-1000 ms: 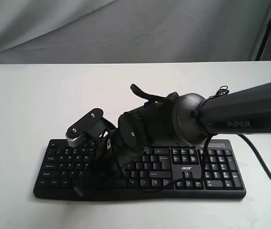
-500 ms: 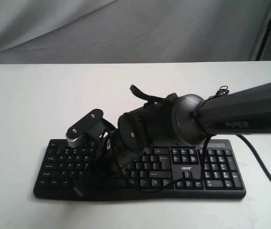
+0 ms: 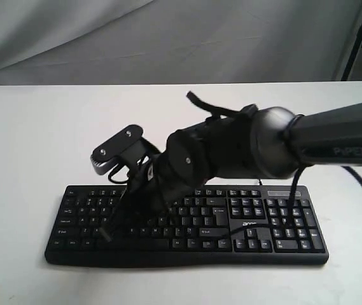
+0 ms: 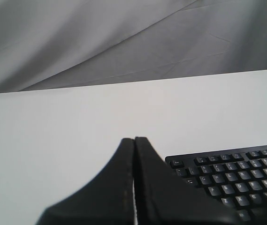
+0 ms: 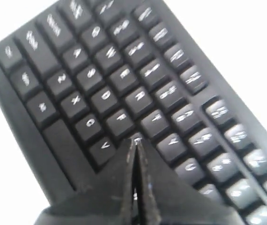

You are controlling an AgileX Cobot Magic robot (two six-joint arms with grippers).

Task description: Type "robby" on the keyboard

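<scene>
**Exterior view: right gripper tip over the left half of the keyboard**

The wide black plastic keyboard [image 3: 193,230] with white key legends lies flat on the white tabletop [image 3: 28,140], near the front edge. Its number pad is toward the right side of the exterior view.

The right gripper [image 3: 106,234] slants down over the letter block on the left half of the keyboard, with its tip at the lower letter rows. Its two black fingers are pressed together with nothing between them. Contact with a key cannot be confirmed.

In the right wrist view, the right gripper [image 5: 134,140] stands over the middle of the letter keys of the keyboard [image 5: 100,70]. The legends there are blurred.

The dark grey arm [image 3: 340,136] lettered "PiPER" reaches in from the right, passing above the number pad.

The left gripper [image 4: 134,139] shows in the left wrist view only. It is likewise closed and empty, above bare tabletop. A corner of the keyboard [image 4: 232,180] lies off to one side of it.

A grey cloth backdrop [image 3: 168,38] hangs behind the table.
</scene>
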